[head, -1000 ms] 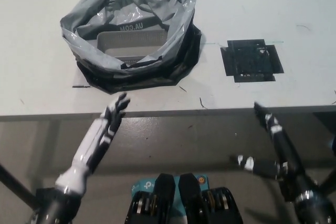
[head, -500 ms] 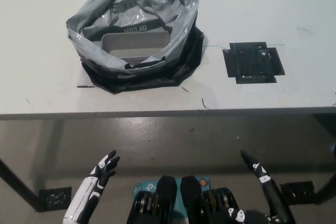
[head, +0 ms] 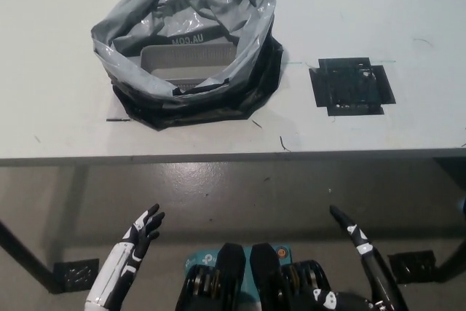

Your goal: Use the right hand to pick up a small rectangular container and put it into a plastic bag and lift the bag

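A grey and black plastic bag (head: 191, 41) sits open on the white table (head: 58, 121), its rim rolled down. Inside it lies a small grey rectangular container (head: 186, 60), partly hidden by the bag's near wall. My white left hand (head: 135, 242) is low at the lower left, below the table edge, fingers apart and holding nothing. My black right hand (head: 357, 242) is low at the lower right, also below the table edge, fingers extended and holding nothing. Both hands are well away from the bag.
A black square patch of tape (head: 352, 86) lies on the table to the right of the bag. The table's front edge (head: 233, 156) runs across the middle of the view, with grey floor below it.
Both hands have dropped from the table edge to the bottom of the picture. The view shifted slightly between the first frames; the bag and container stay put.
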Tool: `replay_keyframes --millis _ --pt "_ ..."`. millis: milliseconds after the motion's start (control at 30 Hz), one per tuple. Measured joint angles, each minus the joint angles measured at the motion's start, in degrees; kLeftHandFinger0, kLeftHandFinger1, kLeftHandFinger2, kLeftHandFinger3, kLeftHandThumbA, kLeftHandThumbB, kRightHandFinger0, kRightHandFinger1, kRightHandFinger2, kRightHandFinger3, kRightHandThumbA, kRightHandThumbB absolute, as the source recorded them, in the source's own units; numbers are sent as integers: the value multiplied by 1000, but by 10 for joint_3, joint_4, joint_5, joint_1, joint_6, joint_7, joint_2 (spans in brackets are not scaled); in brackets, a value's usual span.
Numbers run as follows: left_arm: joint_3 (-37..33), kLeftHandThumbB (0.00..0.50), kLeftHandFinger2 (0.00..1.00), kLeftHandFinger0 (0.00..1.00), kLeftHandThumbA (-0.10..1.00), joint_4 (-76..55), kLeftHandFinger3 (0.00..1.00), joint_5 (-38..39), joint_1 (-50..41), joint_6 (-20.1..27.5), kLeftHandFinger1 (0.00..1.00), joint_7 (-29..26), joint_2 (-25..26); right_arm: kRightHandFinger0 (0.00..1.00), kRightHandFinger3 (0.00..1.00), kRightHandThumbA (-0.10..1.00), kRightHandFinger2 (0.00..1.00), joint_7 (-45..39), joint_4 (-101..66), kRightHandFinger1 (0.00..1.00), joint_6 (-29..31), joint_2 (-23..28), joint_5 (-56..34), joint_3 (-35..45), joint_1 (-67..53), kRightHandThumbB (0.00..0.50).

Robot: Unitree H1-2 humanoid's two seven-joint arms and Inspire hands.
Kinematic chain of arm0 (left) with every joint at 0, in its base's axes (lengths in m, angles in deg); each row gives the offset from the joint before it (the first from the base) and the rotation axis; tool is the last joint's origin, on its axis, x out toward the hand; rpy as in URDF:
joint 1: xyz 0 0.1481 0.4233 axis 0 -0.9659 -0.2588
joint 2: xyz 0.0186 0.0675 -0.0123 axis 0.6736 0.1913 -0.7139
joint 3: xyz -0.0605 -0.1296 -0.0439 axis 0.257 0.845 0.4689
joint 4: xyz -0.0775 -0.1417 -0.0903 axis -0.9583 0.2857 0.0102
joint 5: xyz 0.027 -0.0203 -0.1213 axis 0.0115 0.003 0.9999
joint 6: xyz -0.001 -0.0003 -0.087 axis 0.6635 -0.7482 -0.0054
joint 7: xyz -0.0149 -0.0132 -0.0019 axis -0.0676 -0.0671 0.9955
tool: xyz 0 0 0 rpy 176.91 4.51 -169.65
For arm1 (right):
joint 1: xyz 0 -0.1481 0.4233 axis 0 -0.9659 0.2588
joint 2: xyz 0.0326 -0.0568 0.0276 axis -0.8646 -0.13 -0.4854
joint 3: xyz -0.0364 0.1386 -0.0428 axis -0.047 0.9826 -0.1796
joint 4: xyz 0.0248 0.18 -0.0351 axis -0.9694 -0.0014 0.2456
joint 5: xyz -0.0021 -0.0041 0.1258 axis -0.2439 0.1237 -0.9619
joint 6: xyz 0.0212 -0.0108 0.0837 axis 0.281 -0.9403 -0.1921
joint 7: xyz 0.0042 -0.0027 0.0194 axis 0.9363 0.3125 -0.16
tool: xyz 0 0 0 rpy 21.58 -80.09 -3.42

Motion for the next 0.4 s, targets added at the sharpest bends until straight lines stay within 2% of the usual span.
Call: replay_keyframes --millis 100,167,200,267,333,400 --pt "1 252 1000 1000 1000 0 1000 0 7 0 1000 0 0 1000 1000 1000 1000 0 1 1000 3 0 3 3 5 260" --pt "1 238 1000 1000 1000 0 1000 0 15 0 1000 0 0 1000 1000 1000 1000 0 1 1000 3 0 5 5 8 274" --pt "1 216 1000 1000 1000 0 1000 0 15 0 1000 0 0 1000 1000 1000 1000 0 1 1000 3 0 5 5 8 279" --pt "0 216 1000 1000 1000 0 1000 0 23 0 1000 0 0 1000 1000 1000 1000 -1 0 1000 3 0 7 8 9 271" --pt "-3 217 1000 1000 1000 2 1000 -1 31 0 1000 0 0 1000 1000 1000 1000 -2 -3 1000 3 0 7 12 8 238" --pt "-8 214 1000 1000 1000 5 1000 -2 40 0 1000 0 -1 1000 1000 1000 1000 -2 -7 1000 3 1 7 17 8 246"
